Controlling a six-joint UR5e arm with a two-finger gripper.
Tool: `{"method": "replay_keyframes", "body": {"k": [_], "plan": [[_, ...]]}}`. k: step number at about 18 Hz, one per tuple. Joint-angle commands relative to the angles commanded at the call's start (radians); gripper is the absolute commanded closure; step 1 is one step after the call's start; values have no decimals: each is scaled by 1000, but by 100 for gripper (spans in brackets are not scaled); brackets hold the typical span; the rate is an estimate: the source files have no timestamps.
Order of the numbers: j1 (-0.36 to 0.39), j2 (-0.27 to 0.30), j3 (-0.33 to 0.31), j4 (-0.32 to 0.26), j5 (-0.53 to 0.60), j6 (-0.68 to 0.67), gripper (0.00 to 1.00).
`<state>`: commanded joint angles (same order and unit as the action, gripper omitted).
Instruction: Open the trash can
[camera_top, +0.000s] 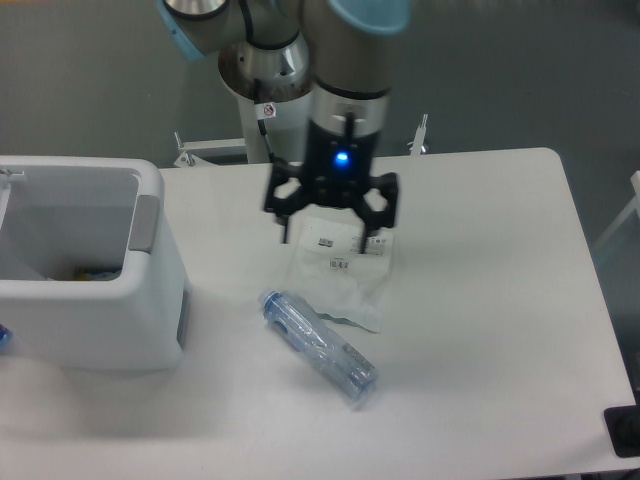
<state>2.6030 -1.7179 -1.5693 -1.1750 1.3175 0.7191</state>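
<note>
- The trash can (100, 320) sits at the counter's (480, 300) left edge, top open, its interior and some litter exposed; the opening is cut off by the picture's left edge.
- A clear bottle (320, 347) lies flat mid-counter.
- The gripper (331, 233), jaws spread and empty, hovers over a white plastic bag (340, 280), well clear of the can.

White table against a dark grey floor.
You had a white table (480, 330) with rounded corners filling most of the view, evenly lit, with soft shadows on its top. Behind it lay a dull grey floor (90, 90). A small black object (624, 432) sat at the table's near right corner, and a pale edge (634, 190) of something showed at the right border, too cropped to identify.
</note>
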Motion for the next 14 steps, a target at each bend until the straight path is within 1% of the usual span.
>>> {"method": "replay_keyframes", "body": {"k": [2,3,4,7,8,11,14], "plan": [[23,-58,23,6,52,72,0],[46,-75,32,12,83,110,0],[60,-100,46,29,109,172,0],[72,-158,54,75,126,282,0],[72,-169,54,86,146,311,0],[72,-196,52,87,256,396,0],[72,-212,52,87,305,410,0]]}}
